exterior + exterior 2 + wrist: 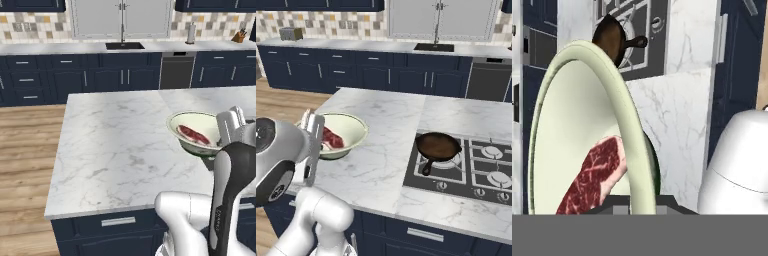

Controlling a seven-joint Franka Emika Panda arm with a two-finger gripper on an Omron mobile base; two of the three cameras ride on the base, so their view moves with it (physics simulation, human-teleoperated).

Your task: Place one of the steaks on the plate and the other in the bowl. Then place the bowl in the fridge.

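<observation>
Pincer (637,200), tips mostly cut off, seemingly clamps the bowl (582,125) rim beside one steak (594,180).

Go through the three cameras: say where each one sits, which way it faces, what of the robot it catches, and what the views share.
Left base view: behind the arm on its left, facing forward and down over the island toward the sink wall; the arm rises at lower right beside the bowl holding a steak.
Right base view: behind on its right, facing the island and cooktop with a skillet; the arm fills the lower left.
Hand view: on the hand, rolled sideways, looking along the gripper, shut on the bowl's rim.
Shared: bowl and steak appear in all three; the skillet in two.
</observation>
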